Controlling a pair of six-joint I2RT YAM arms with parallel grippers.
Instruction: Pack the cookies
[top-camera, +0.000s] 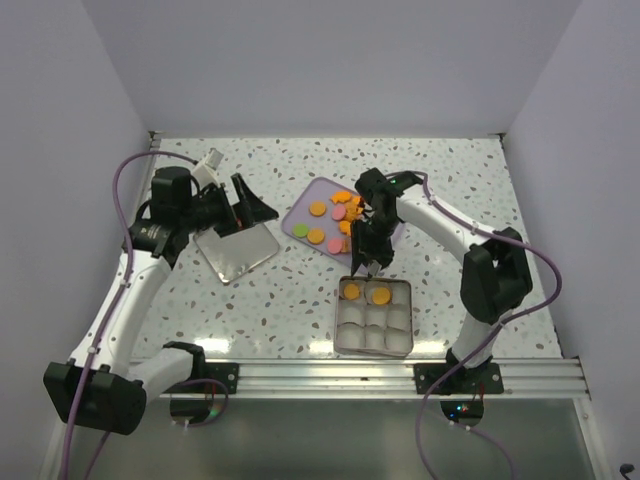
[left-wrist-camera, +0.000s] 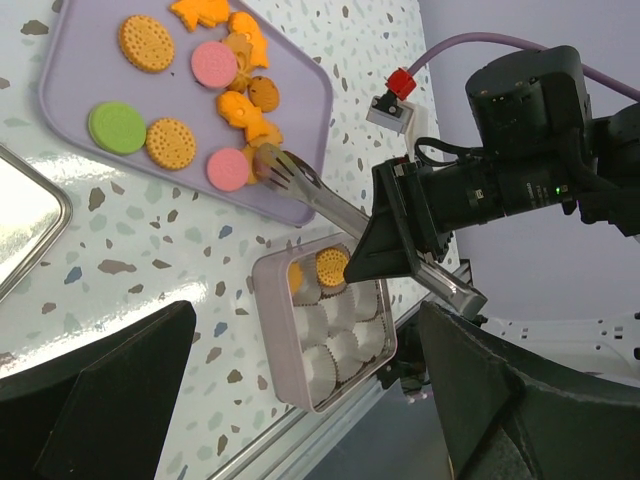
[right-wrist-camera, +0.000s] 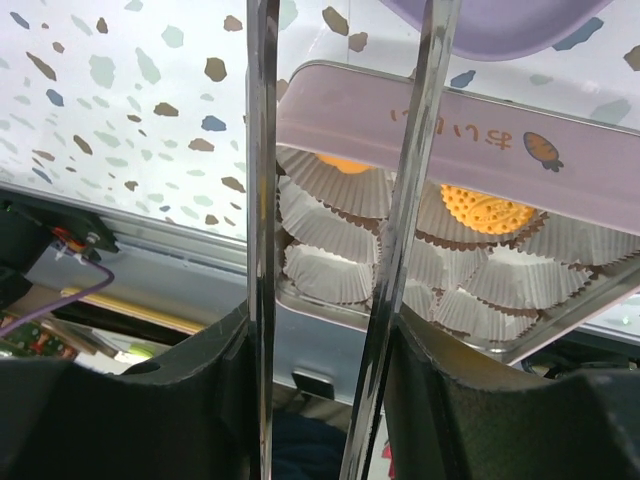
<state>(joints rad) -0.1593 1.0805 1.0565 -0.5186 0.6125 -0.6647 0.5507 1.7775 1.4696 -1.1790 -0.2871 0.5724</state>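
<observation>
**Brittle discs, a light pinch across the rim**

Nearest the arm bases, the square tin (right-wrist-camera: 340, 110) sat on the speckled table (top-camera: 250, 310), lined with white paper cups (right-wrist-camera: 330, 275). Two orange cookies (right-wrist-camera: 485, 210) lay in cups of its far row. The other cups looked empty.

Above the tin, the right gripper (right-wrist-camera: 320, 390) was clamped around a pair of long metal tongs (left-wrist-camera: 320, 195), whose blades stood a little apart. The tips reached down to the near edge of the lilac tray (left-wrist-camera: 60, 95), at a small brownish-orange cookie. Whether they had pinched it could not be told.

Farther out, the tray carried the rest loose: orange ones, two pink and one green lying flat, and several heaped at its far corner. To the left, the left gripper (top-camera: 252, 208) hung spread wide and empty over a shiny square lid (top-camera: 237, 252).

The cookies were probably very light, stiff and brittle, with scalloped edges that would chip under a hard squeeze. Smooth metal blades would grip them poorly. The safest hold seemed to be across the diameter, blade tips on opposite rims, closed only until the disc stopped sliding. The flat single ones offered cleaner access than the heap. The pink and green ones looked thicker and so easier to catch. The paper cups seemed flimsy enough to shift if a blade brushed them.
</observation>
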